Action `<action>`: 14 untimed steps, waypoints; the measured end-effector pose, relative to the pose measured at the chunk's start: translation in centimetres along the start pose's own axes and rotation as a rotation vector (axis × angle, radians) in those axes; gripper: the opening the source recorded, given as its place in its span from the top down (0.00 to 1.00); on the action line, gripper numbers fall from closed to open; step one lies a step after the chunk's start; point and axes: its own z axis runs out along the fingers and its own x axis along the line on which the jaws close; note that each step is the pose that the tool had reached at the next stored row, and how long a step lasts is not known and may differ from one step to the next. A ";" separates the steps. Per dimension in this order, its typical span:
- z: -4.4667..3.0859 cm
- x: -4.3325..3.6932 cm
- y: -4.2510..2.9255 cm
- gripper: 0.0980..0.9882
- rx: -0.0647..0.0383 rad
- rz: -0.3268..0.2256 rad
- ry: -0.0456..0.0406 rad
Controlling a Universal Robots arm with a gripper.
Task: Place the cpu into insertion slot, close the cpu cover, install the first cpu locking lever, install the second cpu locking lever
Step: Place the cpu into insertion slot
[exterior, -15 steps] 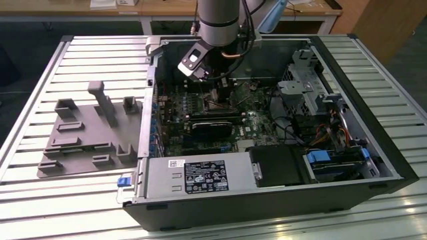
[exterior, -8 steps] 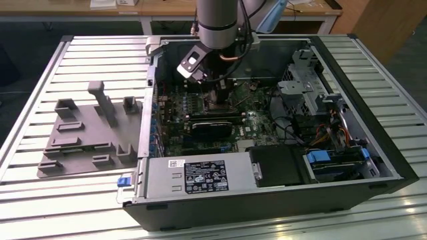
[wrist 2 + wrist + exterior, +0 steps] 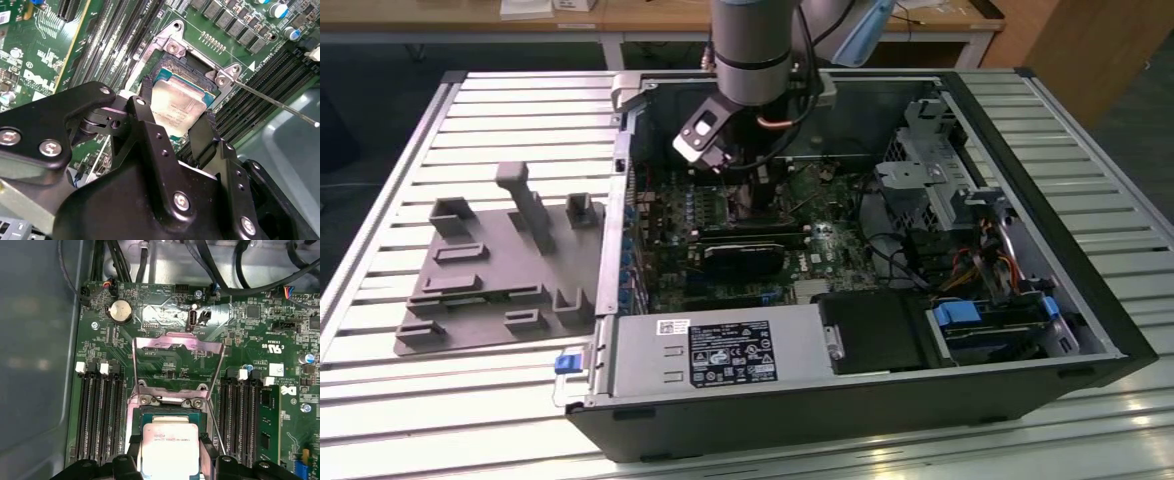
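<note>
The cpu (image 3: 177, 107) is pinched by two opposite edges between the black jaws, so they're clamped on it, with its metal top facing the wrist cameras. In both wrist views it's right over the insertion slot (image 3: 172, 47) and roughly squared up with it, but I honestly can't tell if it's touching down or hanging just above. The slot's dark centre and silvery rim peek out past the chip's far edge. The cpu cover (image 3: 177, 342) is swung open off the slot, hinged at the slot's edge, and green board shows through its window in the first wrist view.

All this sits inside an open computer case (image 3: 854, 420). The case also holds the motherboard (image 3: 250, 330), a grey power supply (image 3: 720, 350) and a black drive bay (image 3: 881, 330) just beside it. The case rests on a slatted metal worktop (image 3: 454, 420), with a grey plastic fixture (image 3: 494, 270) just beside it on the exterior view's left. Wooden desks (image 3: 654, 20) stand behind.

Space is pretty tight. Memory slots (image 3: 100, 415) flank the socket on both sides, a thin lever rod (image 3: 275, 100) sticks out from one corner, and cables (image 3: 225, 270) run along the case wall beyond the cover. The arm (image 3: 754, 50) comes in through the case's open side
</note>
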 end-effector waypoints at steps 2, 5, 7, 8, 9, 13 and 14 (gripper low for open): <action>0.18 0.01 -0.06 0.51 0.000 0.004 -0.0004; 0.44 0.04 -0.14 0.51 0.000 0.011 -0.0010; 0.62 0.07 -0.18 0.51 0.000 0.014 -0.0013; 0.70 0.10 -0.19 0.51 0.000 0.015 -0.0014; 0.79 0.12 -0.21 0.51 0.000 0.016 -0.0015; 1.07 0.19 -0.25 0.51 0.000 0.020 -0.0018; 1.07 0.19 -0.25 0.51 0.000 0.021 -0.0020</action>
